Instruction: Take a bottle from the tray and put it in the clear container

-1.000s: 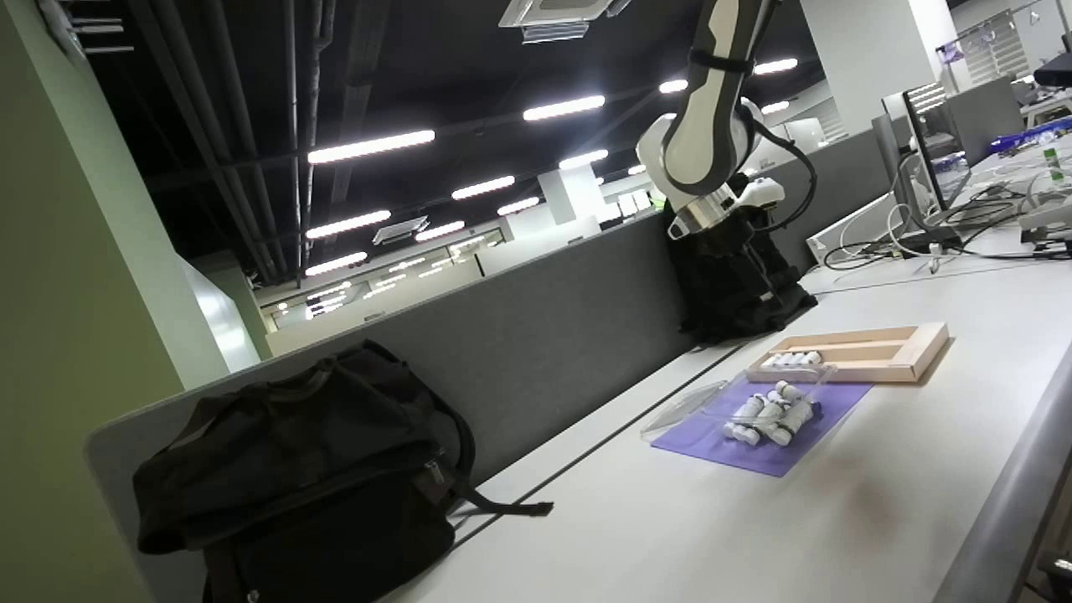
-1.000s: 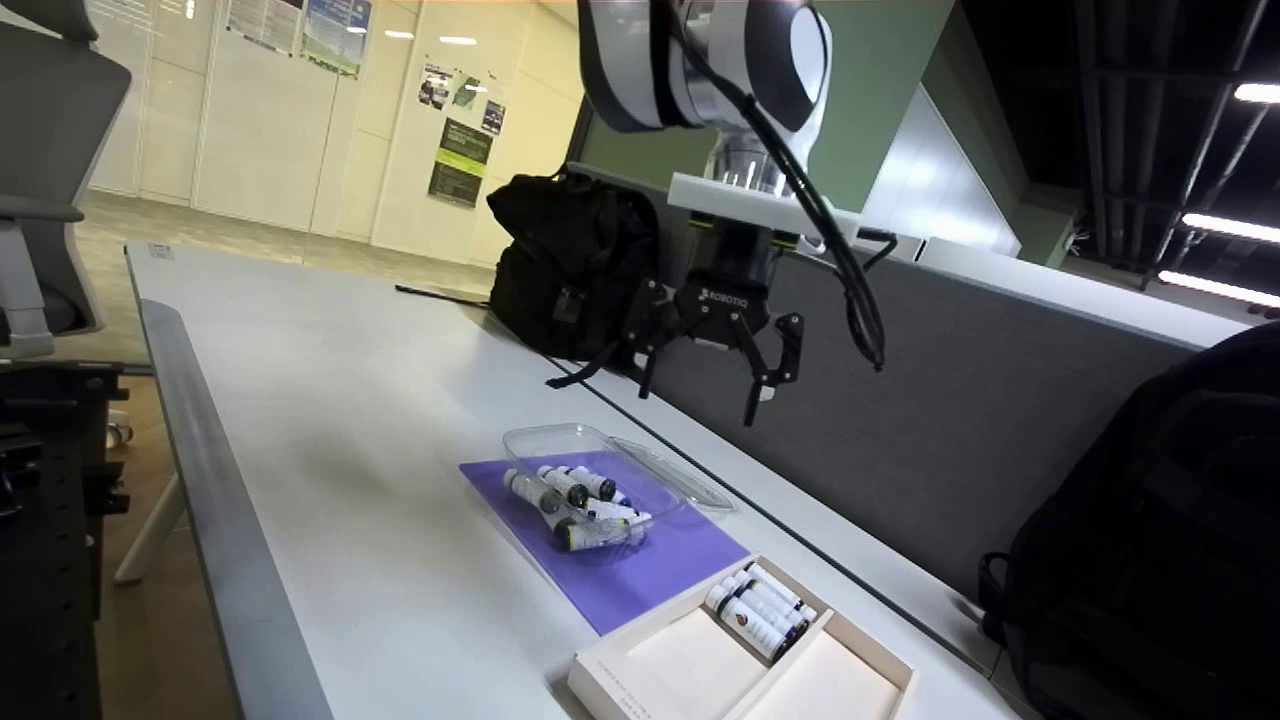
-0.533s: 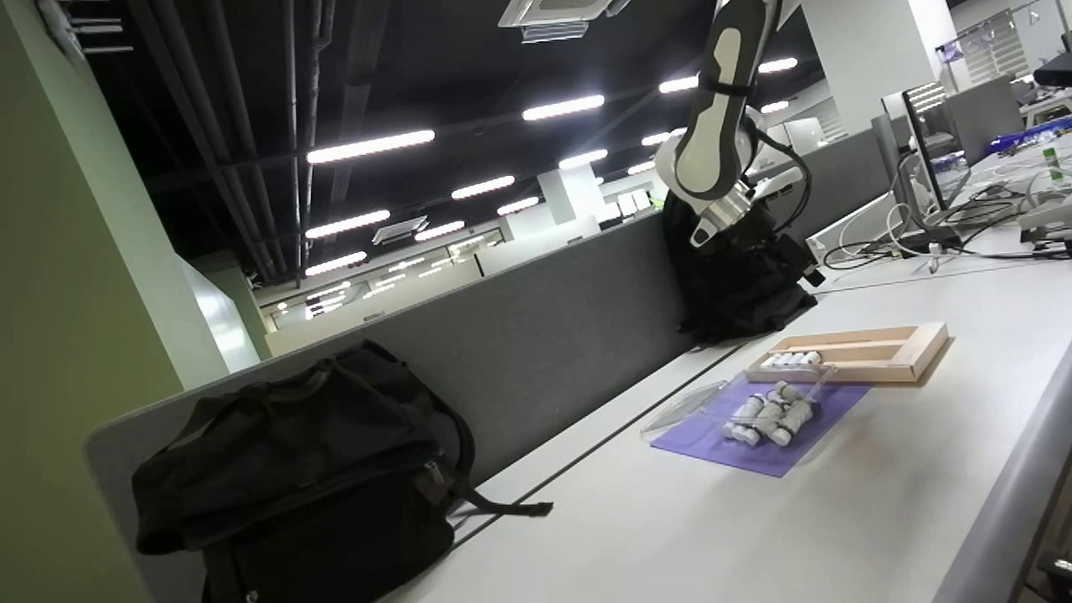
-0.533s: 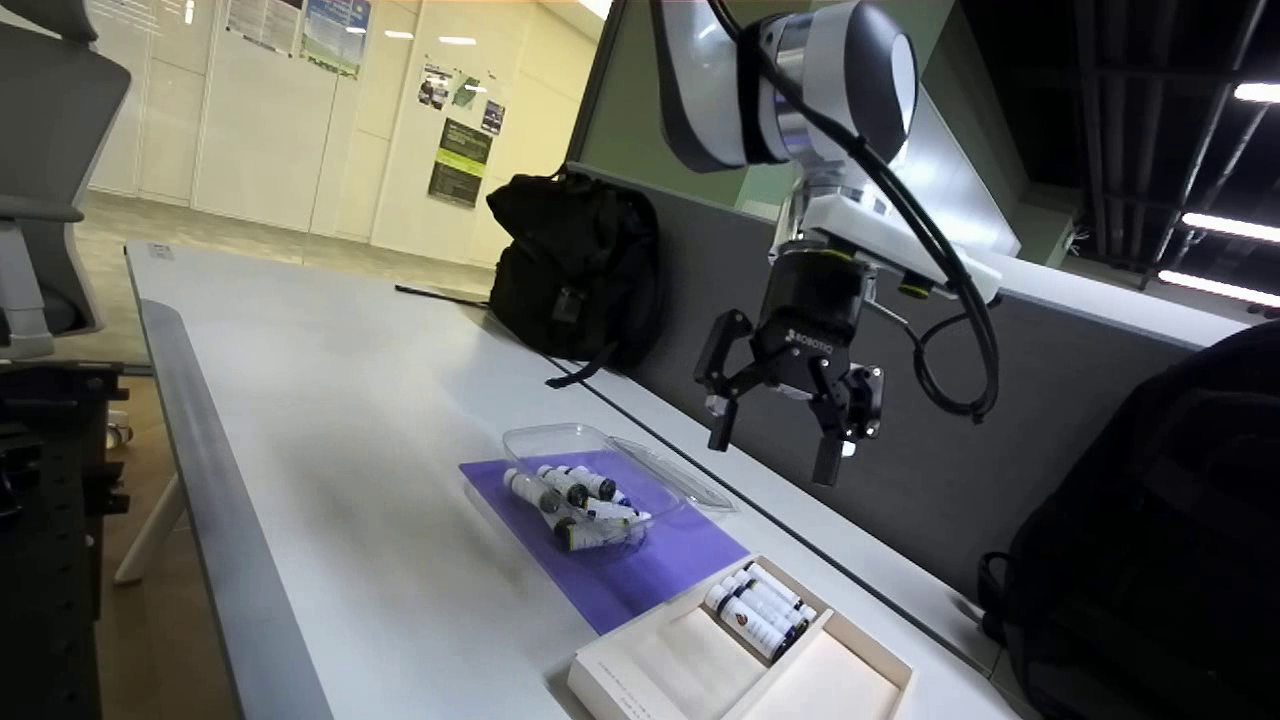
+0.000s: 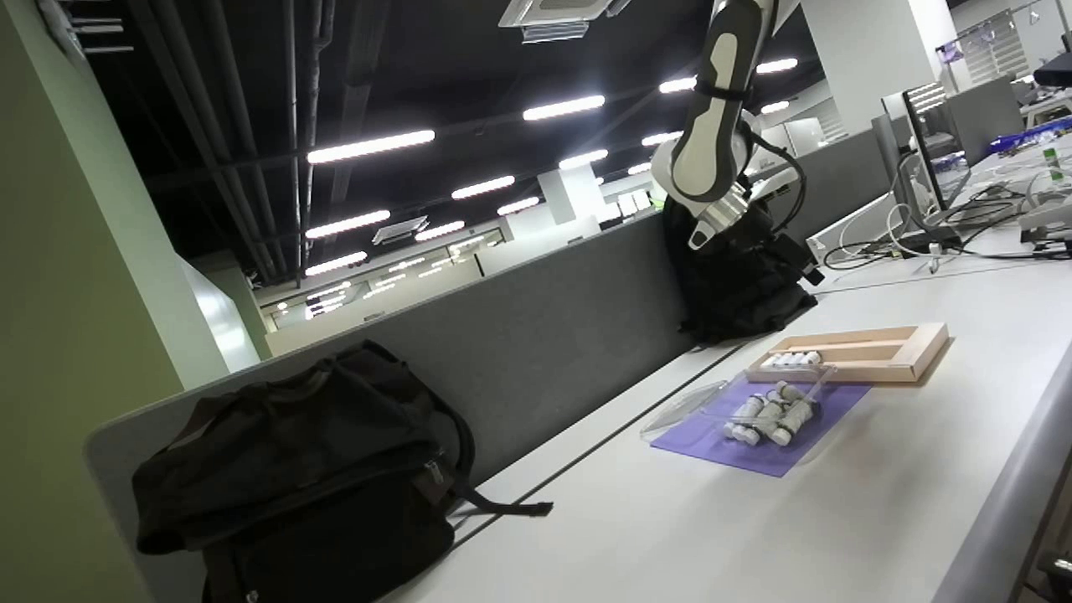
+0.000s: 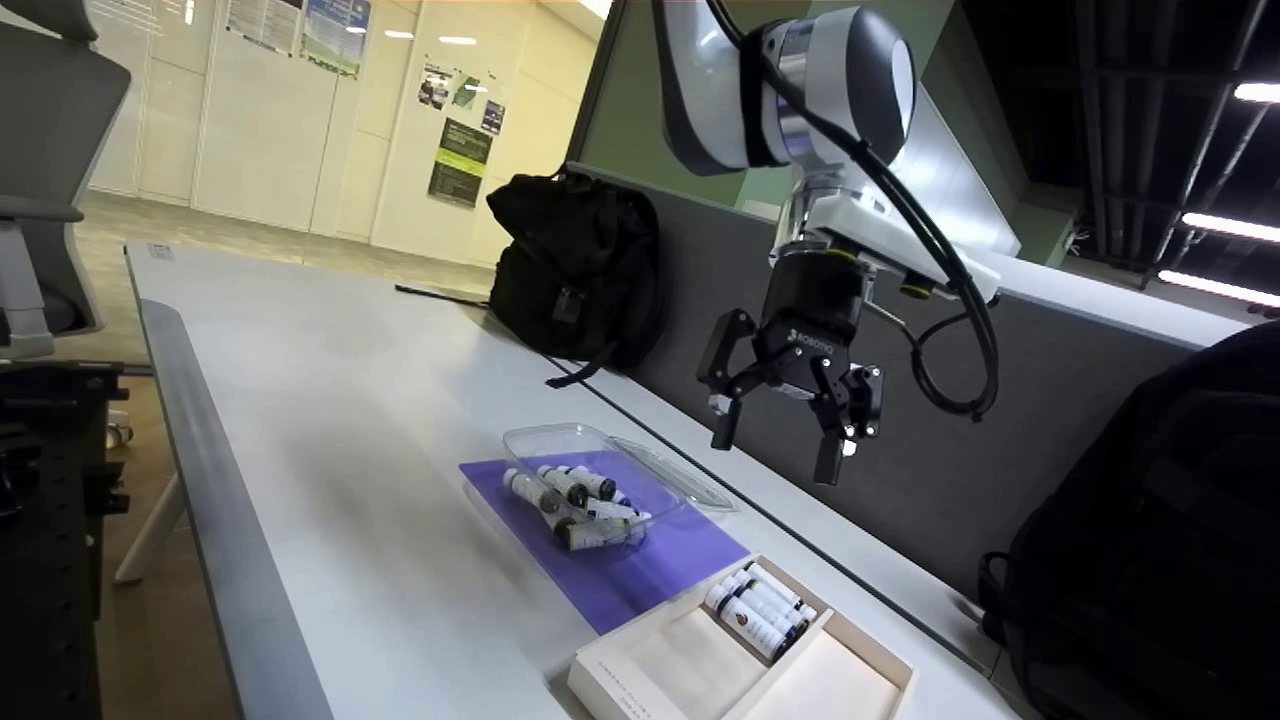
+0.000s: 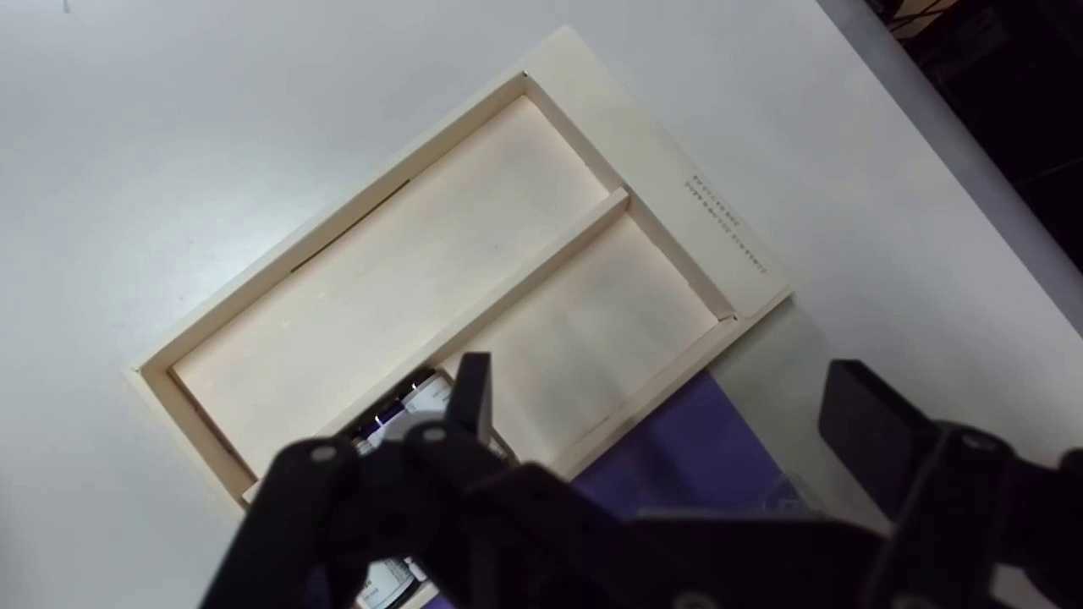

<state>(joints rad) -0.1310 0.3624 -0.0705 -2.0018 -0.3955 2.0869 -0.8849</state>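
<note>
In an exterior view my tool (image 6: 775,455) hangs, fingers (image 6: 828,463) spread, and the clear plastic container (image 6: 540,445) sits on a purple sheet (image 6: 685,565); in an exterior view white bottles (image 5: 792,359) lie in the wooden tray (image 5: 923,355); in the wrist view my tool partly hides them.

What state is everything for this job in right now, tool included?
Tool: open, holding nothing
Clear container: open, uncovered
Lid: lying beside the container; hinged or loose, cannot tell
Container bottles: lying jumbled inside it
Tray: lying flat
Tray bottles: lying side by side in one compartment
Purple sheet: flat, under the container
</note>
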